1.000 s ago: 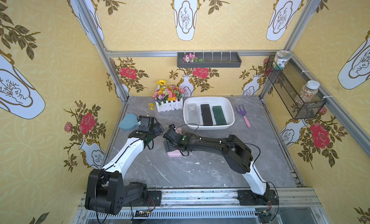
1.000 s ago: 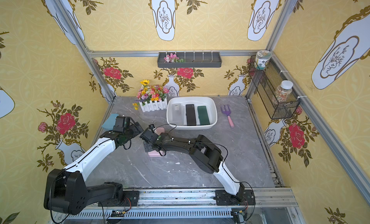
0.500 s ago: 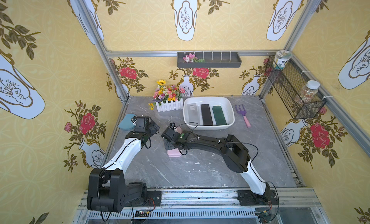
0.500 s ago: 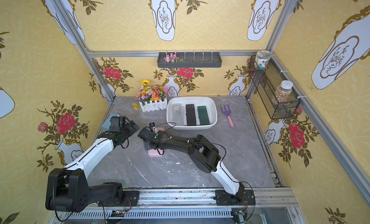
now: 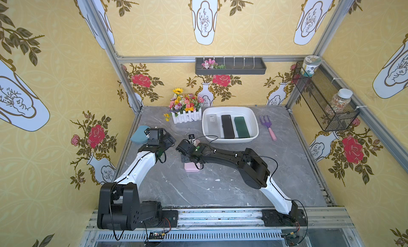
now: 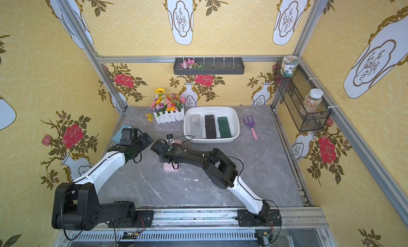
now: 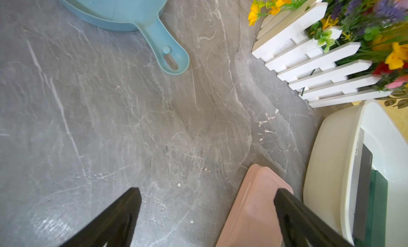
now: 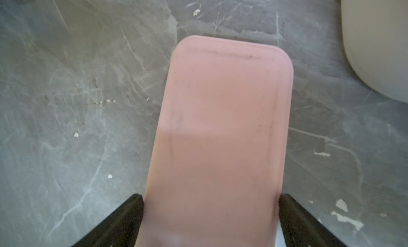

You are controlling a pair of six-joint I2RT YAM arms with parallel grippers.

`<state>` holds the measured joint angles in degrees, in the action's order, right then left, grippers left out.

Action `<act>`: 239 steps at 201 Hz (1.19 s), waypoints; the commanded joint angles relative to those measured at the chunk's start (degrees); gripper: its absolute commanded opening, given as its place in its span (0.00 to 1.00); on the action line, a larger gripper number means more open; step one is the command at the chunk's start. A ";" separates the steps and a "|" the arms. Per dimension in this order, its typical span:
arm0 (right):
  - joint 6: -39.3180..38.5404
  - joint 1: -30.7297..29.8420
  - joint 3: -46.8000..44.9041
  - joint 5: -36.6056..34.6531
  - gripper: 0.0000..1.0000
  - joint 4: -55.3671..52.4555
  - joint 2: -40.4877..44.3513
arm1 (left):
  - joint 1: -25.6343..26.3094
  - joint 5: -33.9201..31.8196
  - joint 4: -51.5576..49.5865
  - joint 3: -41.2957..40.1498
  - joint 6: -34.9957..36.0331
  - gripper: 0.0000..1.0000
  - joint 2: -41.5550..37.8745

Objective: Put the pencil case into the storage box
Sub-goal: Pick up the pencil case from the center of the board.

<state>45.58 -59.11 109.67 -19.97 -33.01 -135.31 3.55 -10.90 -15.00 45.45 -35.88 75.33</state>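
A pink pencil case (image 5: 191, 167) (image 6: 171, 168) lies flat on the grey table, left of centre. My right gripper (image 8: 210, 197) stands open astride it, one black finger along each long side of the pencil case (image 8: 220, 124); whether they touch it I cannot tell. In both top views the right wrist (image 5: 189, 149) covers the case's middle. My left gripper (image 7: 207, 193) hangs open over bare table, beside the case's far end (image 7: 254, 212). The white storage box (image 5: 229, 139) (image 6: 210, 140) sits behind, holding a black case (image 5: 227, 126), a green case (image 5: 241, 127) and a clear one (image 5: 212, 124).
A blue dustpan (image 5: 139, 135) (image 7: 123, 9) lies at the left edge by my left wrist. A white picket flower box (image 5: 186, 111) stands left of the storage box, a purple rake (image 5: 268, 126) right of it. A dark divided tray (image 5: 230, 66) and a wire basket (image 5: 324, 102) hang on the walls.
My left arm has hardly moved. My right gripper has shifted slightly forward over the pink case, which has stayed where it was.
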 commanded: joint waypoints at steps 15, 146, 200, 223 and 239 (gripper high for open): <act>2.54 0.62 -1.29 4.44 0.97 -1.26 -1.80 | -0.12 0.57 1.20 -0.54 0.63 1.00 0.67; -1.12 3.14 -2.47 6.37 0.97 -3.87 -4.08 | -0.14 1.33 2.13 -1.32 0.55 1.00 0.78; -1.67 3.09 -0.82 6.32 0.97 -5.18 -5.63 | -0.07 1.49 2.28 -1.67 0.55 1.00 0.54; -1.73 2.98 -0.26 6.52 0.97 -5.66 -6.56 | -0.06 1.49 2.35 -1.71 0.55 1.00 0.65; -1.97 2.96 -0.43 6.54 0.97 -5.48 -6.55 | -0.12 1.49 2.50 -1.77 0.57 1.00 0.85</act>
<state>45.54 -56.25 110.39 -15.49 -26.35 -139.52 3.51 -10.07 -13.39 44.12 -35.77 75.94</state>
